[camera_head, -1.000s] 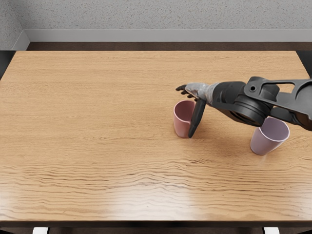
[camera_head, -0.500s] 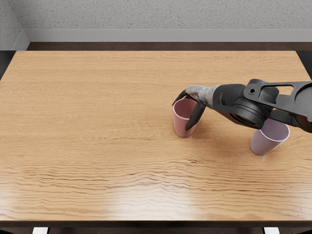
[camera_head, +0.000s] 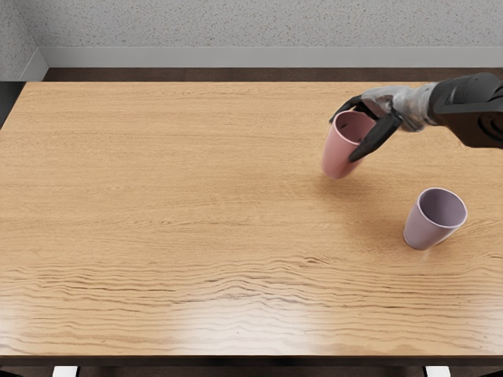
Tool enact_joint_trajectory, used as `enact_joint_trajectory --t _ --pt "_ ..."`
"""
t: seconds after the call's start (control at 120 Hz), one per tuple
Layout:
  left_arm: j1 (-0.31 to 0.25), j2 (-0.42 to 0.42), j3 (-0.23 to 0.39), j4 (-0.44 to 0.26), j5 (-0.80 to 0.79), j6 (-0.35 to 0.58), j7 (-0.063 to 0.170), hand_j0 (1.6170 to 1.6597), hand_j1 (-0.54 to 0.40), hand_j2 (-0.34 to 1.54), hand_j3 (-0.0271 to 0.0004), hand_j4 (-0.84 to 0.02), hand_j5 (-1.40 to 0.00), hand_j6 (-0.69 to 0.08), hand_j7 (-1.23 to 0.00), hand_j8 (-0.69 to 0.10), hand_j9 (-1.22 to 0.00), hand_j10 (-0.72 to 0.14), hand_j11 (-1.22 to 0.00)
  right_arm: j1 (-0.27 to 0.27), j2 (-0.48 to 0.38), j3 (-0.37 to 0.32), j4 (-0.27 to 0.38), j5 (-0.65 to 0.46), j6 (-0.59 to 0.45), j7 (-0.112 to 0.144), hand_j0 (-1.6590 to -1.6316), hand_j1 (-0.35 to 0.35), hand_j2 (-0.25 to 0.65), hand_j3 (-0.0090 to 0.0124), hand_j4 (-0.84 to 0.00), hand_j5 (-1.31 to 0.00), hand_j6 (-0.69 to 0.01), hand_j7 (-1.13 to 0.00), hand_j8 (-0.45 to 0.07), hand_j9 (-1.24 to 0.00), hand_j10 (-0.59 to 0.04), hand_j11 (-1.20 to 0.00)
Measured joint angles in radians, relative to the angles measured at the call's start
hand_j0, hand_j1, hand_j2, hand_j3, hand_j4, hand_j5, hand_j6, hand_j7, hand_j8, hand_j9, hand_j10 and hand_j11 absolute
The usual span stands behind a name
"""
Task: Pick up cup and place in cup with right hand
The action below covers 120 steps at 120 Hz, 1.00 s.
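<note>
1. I'm looking down on the wooden table point(camera_head: 157, 196), which is filling most of my view.
2. Over its far right part, my right hand point(camera_head: 383, 102) is gripping the pink cup point(camera_head: 340, 153), fingers partly closed around the rim.
3. That pink cup is hanging mouth-up above the table.
4. The purple cup point(camera_head: 425, 228) is standing upright on the table, nearer and further right.

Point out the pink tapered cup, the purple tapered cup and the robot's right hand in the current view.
Pink tapered cup point(camera_head: 339, 151): head view, outer side wall.
Purple tapered cup point(camera_head: 424, 228): head view, outer side wall.
Right hand point(camera_head: 383, 102): head view, back of hand.
</note>
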<state>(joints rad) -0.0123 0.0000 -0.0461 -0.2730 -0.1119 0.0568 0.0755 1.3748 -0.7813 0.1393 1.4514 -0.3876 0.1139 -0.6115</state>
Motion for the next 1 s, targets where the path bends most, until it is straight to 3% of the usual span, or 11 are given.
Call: enact_joint_trajectory --t 0.25,0.408,0.542,0.708,0.725,1.0 --pt "0.0 0.0 0.0 0.0 0.0 0.0 0.0 1.6581 0.345 0.0 0.0002 -0.004 0.0 -0.004 0.0 -0.004 0.0 -0.004 0.0 0.028 -0.268 0.041 -0.001 0.098 0.253 0.0 -1.6496 0.197 -0.054 0.0017 -0.15 -0.94 -0.042 -0.83 0.051 -0.89 -0.123 -0.88" --pt "0.0 0.0 0.0 0.0 0.0 0.0 0.0 1.6581 0.345 0.0 0.0003 -0.004 0.0 -0.004 0.0 -0.004 0.0 -0.004 0.0 0.031 -0.376 0.034 0.012 0.105 0.321 -0.001 -1.6498 0.193 -0.051 0.0016 -0.156 -0.96 -0.042 -0.82 0.068 -0.89 -0.118 -0.88" --pt "0.0 0.0 0.0 0.0 0.0 0.0 0.0 1.6581 0.345 0.0 0.0003 -0.004 0.0 -0.004 0.0 -0.004 0.0 -0.004 0.0 0.029 -0.465 0.034 0.054 0.102 0.348 0.0 -1.65 0.168 -0.078 0.0015 -0.182 -0.96 -0.062 -0.82 0.044 -0.88 -0.137 -0.88" --pt "0.0 0.0 0.0 0.0 0.0 0.0 0.0 1.6581 0.345 0.0 0.0002 -0.004 0.0 -0.004 0.0 -0.004 0.0 -0.004 0.0 0.019 -0.506 0.025 0.086 0.102 0.354 -0.001 -1.6503 0.17 -0.069 0.0018 -0.178 -0.97 -0.065 -0.82 0.033 -0.89 -0.15 -0.88" --pt "0.0 0.0 0.0 0.0 0.0 0.0 0.0 1.6581 0.345 0.0 0.0002 -0.004 0.0 -0.004 0.0 -0.004 0.0 -0.004 0.0 0.018 -0.508 0.024 0.087 0.103 0.354 -0.001 -1.6501 0.17 -0.068 0.0 -0.179 -0.96 -0.076 -0.82 0.031 -0.89 -0.151 -0.88" --pt "0.0 0.0 0.0 0.0 0.0 0.0 0.0 1.6581 0.345 0.0 0.0001 -0.004 0.0 -0.004 0.0 -0.004 0.0 -0.004 0.0 0.006 -0.513 -0.004 0.107 0.103 0.353 -0.001 -1.6484 0.167 -0.071 0.0003 -0.187 -0.96 -0.083 -0.83 0.016 -0.88 -0.169 -0.86"
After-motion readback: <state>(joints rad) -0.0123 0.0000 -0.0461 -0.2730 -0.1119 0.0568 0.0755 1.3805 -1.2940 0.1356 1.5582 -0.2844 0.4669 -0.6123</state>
